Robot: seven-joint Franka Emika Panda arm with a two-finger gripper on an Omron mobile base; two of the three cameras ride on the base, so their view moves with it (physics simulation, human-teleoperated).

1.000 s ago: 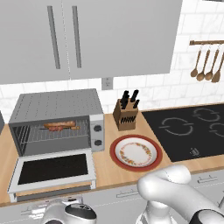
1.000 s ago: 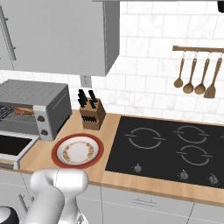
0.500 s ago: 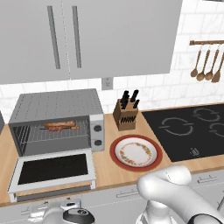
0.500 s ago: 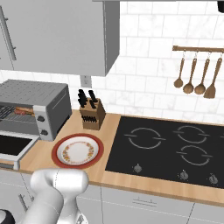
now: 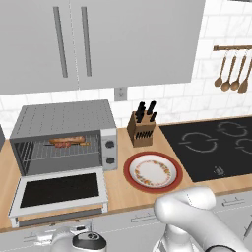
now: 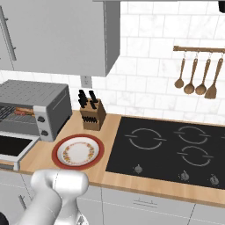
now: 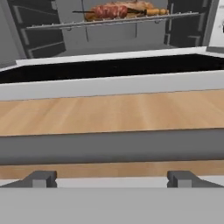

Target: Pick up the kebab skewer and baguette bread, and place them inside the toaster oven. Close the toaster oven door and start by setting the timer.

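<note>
Two fingertips of end effector (image 7: 111, 178) spread wide, empty, low before bench (image 7: 109, 113); door (image 7: 109, 70) down just ahead, skewer (image 7: 124, 10) & bread (image 7: 140, 5) on rack beyond.

We see a wood counter (image 5: 118, 184) w/ toaster oven (image 5: 64, 135), knife block (image 5: 141, 130), plate (image 5: 152, 171) & inset cooktop (image 5: 211, 147).
</note>
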